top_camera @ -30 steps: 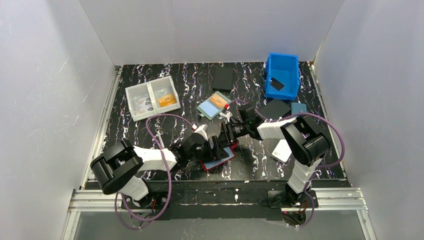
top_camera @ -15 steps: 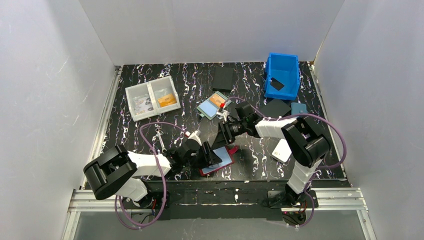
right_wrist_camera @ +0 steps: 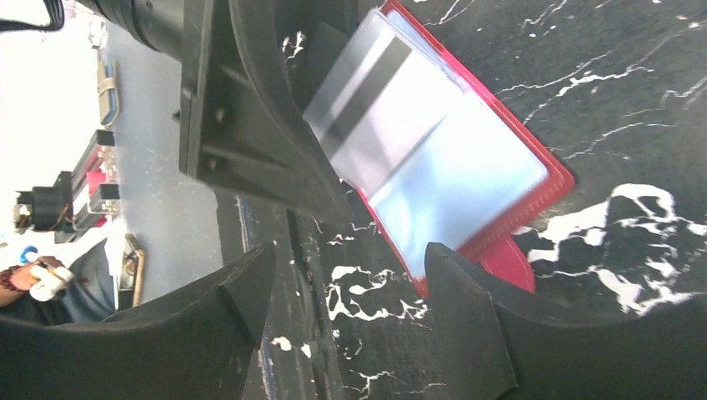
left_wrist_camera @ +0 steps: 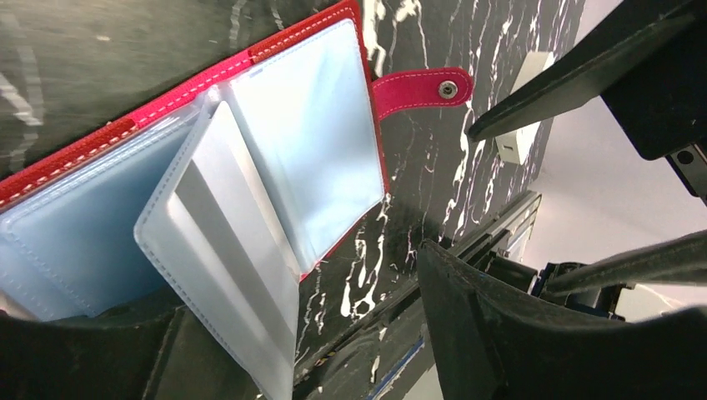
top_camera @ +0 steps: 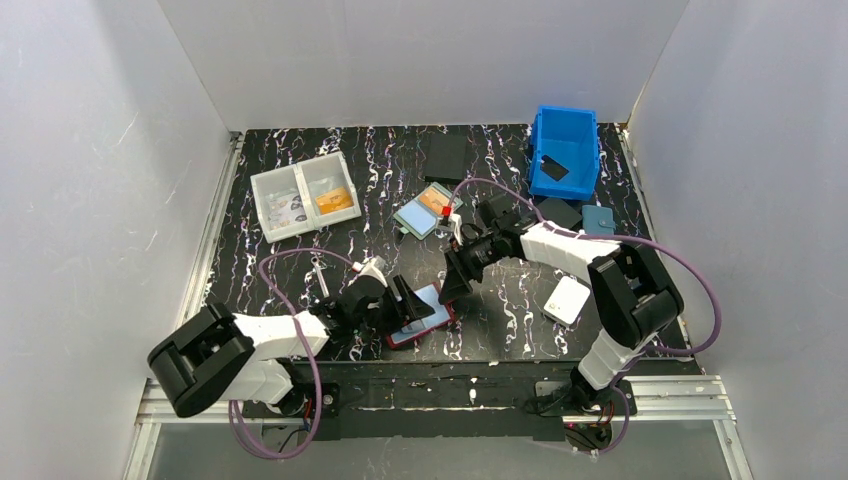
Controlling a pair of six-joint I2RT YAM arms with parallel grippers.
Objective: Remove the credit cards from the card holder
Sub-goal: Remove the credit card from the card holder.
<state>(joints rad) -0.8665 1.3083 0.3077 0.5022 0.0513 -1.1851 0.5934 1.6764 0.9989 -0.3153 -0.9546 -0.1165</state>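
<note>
The card holder [top_camera: 428, 318] lies spread open near the table's front edge, red outside and light blue inside; its snap tab [left_wrist_camera: 421, 86] points away. One clear sleeve leaf stands raised, and a credit card [left_wrist_camera: 218, 250] with a dark stripe shows through it, as it does in the right wrist view [right_wrist_camera: 377, 93]. My left gripper [top_camera: 400, 300] is at the holder's left end and open; the raised leaf leans by one finger [left_wrist_camera: 92, 358] while the other stands well apart. My right gripper [top_camera: 455, 278] hovers open just off the holder's right edge [right_wrist_camera: 500, 208], with nothing between its fingers.
A clear two-compartment box [top_camera: 303, 195] sits at the back left. A teal-framed case with an orange card [top_camera: 428, 210] lies mid-table. A blue bin [top_camera: 563, 150] is at the back right, with a black pad [top_camera: 445, 156] beside it. A white item [top_camera: 566, 300] lies right of the holder.
My left arm has drawn back to the left, and the card holder has slid left with it. My right gripper has come off the holder and opened wider.
</note>
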